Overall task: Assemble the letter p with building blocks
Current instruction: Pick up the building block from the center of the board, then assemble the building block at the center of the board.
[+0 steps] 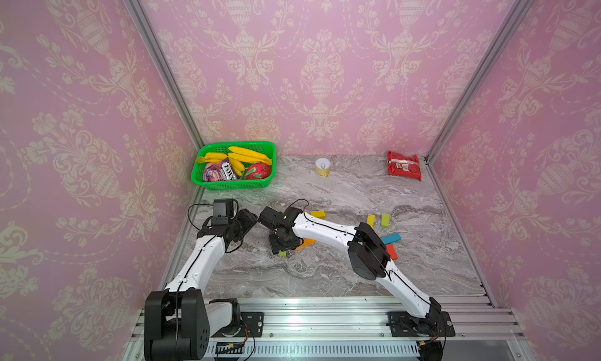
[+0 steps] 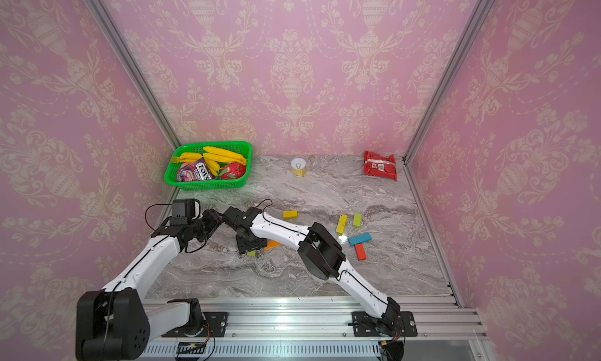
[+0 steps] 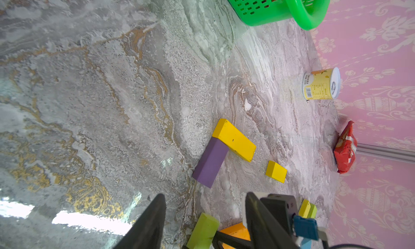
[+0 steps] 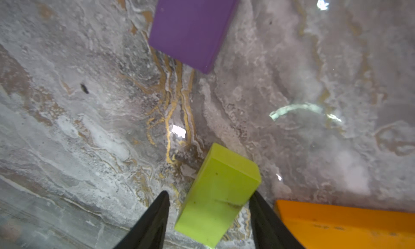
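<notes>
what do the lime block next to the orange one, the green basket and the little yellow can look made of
Lime block: probably painted wood or dense foam; matte flat colour, crisp edges, a few small scuffs.
Basket: moulded plastic, glossy, with a wall full of regular slots.
Can: seemingly metal, with a shiny pale pull-tab lid; the printed yellow label could be paper or film.

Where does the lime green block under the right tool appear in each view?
In a top view: the lime green block peeks out left of centre, below the middle.
In a top view: likewise.
Left wrist: bottom edge, near centre.
Right wrist: lower centre, large.
Shared landmark: the orange block beside it.
</notes>
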{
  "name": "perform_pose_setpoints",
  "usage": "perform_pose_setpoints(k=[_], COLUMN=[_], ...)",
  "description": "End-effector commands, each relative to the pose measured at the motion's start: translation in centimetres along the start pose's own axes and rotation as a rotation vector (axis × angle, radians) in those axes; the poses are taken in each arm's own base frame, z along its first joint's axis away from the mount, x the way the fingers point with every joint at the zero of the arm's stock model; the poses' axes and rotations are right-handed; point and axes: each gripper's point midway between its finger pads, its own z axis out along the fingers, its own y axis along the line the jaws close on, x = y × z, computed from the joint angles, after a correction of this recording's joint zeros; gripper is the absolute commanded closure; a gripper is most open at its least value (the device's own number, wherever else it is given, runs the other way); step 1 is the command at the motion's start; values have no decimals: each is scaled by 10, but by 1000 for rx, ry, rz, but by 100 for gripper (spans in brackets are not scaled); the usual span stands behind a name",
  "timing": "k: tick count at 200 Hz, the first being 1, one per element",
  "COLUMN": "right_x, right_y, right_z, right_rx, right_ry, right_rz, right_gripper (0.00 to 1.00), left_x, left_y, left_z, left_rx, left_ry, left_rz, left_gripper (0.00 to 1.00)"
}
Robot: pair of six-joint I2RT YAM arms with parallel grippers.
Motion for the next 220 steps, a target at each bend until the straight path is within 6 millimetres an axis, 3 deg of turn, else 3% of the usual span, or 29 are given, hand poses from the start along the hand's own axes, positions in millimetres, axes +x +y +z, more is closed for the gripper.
perform_pose_setpoints(k=[1,84,126,130,147,220], right_x=[12,21,-5,-8,-19,-50], right_y=[-10,-31,-48,-49,-50,-46], right_z=[11,13,-8,-10,-15,-10], right_rx=[43,124,104,99,58,-27], right_ry=[48,66,-14,-19,-35,-34], right_rz=[6,15,64,69,92,124], right_gripper=[44,75,79,79,79,80], left_x=[-16,-14,-14,-6,-4,-3], left_y=[-8,-2,-1,8,11,16], left_z=[-5,0,5,10,15,26], left_rx=[-3,-6,-9,-27,-30,-40], left_ry=[-35,-22,-16,4,14,30], left_rz=[23,20,22,14,7,-17], left_gripper=[41,40,40,40,40,40])
